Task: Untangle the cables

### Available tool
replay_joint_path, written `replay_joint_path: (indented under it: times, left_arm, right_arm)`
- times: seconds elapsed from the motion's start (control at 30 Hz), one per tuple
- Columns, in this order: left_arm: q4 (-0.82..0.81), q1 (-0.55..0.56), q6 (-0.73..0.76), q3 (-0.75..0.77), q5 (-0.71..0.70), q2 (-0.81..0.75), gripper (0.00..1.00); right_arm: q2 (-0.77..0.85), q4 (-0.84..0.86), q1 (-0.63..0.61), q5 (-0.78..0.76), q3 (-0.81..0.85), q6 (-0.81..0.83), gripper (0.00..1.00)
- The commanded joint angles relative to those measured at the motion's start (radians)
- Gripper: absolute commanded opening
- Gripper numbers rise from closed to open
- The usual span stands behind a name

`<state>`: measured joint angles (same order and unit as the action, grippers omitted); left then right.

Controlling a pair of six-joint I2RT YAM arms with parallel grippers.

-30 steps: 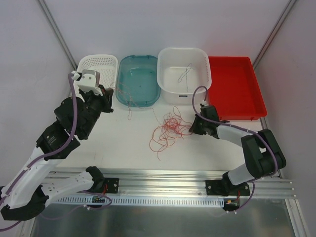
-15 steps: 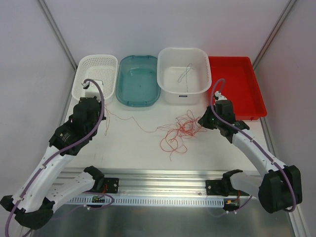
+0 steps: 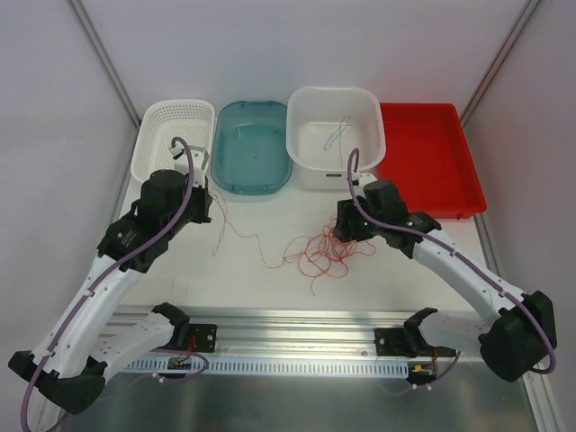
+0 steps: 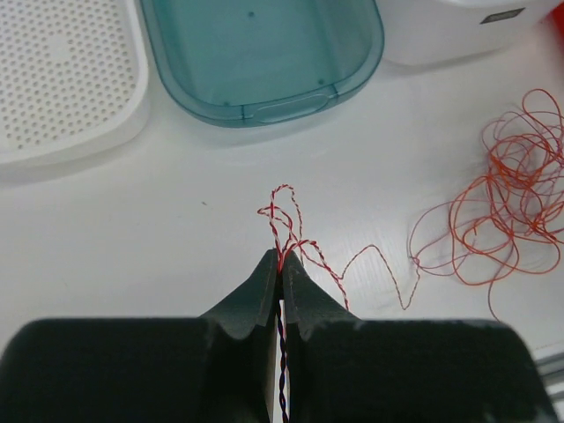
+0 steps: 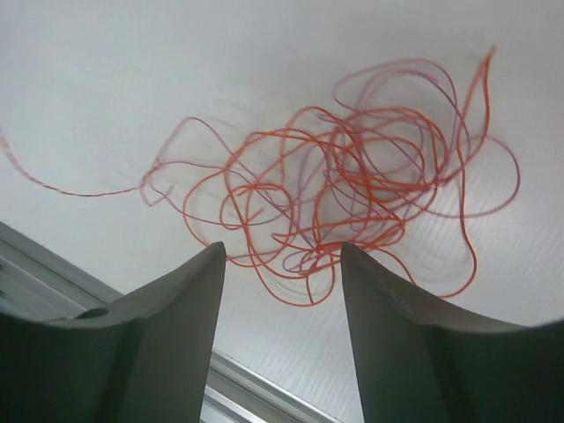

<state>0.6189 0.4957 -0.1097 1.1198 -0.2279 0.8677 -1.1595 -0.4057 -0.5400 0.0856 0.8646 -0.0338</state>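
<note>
The cables are mostly a loose tangle of thin red wires (image 3: pixel 328 247) lying on the white table between the arms. One twisted red-and-white strand (image 3: pixel 247 236) runs left from the tangle to my left gripper (image 3: pixel 205 210). That gripper (image 4: pixel 282 257) is shut on this strand, with the tangle (image 4: pixel 515 198) off to its right. My right gripper (image 5: pixel 280 248) stands open well above the tangle (image 5: pixel 352 189), nothing between its fingers. In the top view the right gripper (image 3: pixel 342 227) sits at the tangle's upper right. A pale grey cable (image 3: pixel 338 135) lies in the white tub.
Along the back stand a white perforated basket (image 3: pixel 175 117), a teal tray (image 3: pixel 256 157), a white tub (image 3: pixel 333 176) and a red tray (image 3: pixel 432 162). The teal tray (image 4: pixel 264 53) lies just ahead of my left gripper. An aluminium rail (image 3: pixel 297 324) runs along the near edge.
My right gripper has opened and risen over the tangle. My left gripper, still shut on the strand, moved down from the basket, and the strand now lies slacker on the table.
</note>
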Motion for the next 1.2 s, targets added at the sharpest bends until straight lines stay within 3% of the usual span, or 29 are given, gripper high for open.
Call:
replay_joint_path:
  times: [0.0,0.4,0.7,0.93,1.07,1.17]
  left_arm:
    - [-0.027,-0.005,-0.036,0.011,0.147,0.005,0.0]
    - [-0.042,-0.005,-0.044,-0.012,0.147,-0.013,0.0]
    - [-0.042,-0.005,-0.051,-0.032,0.13,-0.024,0.0]
    - [-0.041,-0.005,-0.035,-0.052,0.036,-0.047,0.0]
    - [-0.039,-0.005,-0.03,-0.08,-0.057,-0.05,0.0]
    - [-0.033,-0.008,-0.051,-0.104,-0.192,-0.038,0.0]
  right_arm:
    - [0.006,-0.018,-0.09,-0.052,0.103,0.152,0.59]
    - [-0.255,0.033,-0.23,0.2,0.201,0.275,0.57]
    - [-0.488,0.099,-0.282,0.21,0.231,0.291,0.5]
    - [-0.559,0.13,-0.281,0.187,0.211,0.285,0.27]
    - [-0.504,0.136,-0.27,0.178,0.188,0.269,0.01]
    - [-0.419,0.131,-0.209,0.207,0.169,0.235,0.01]
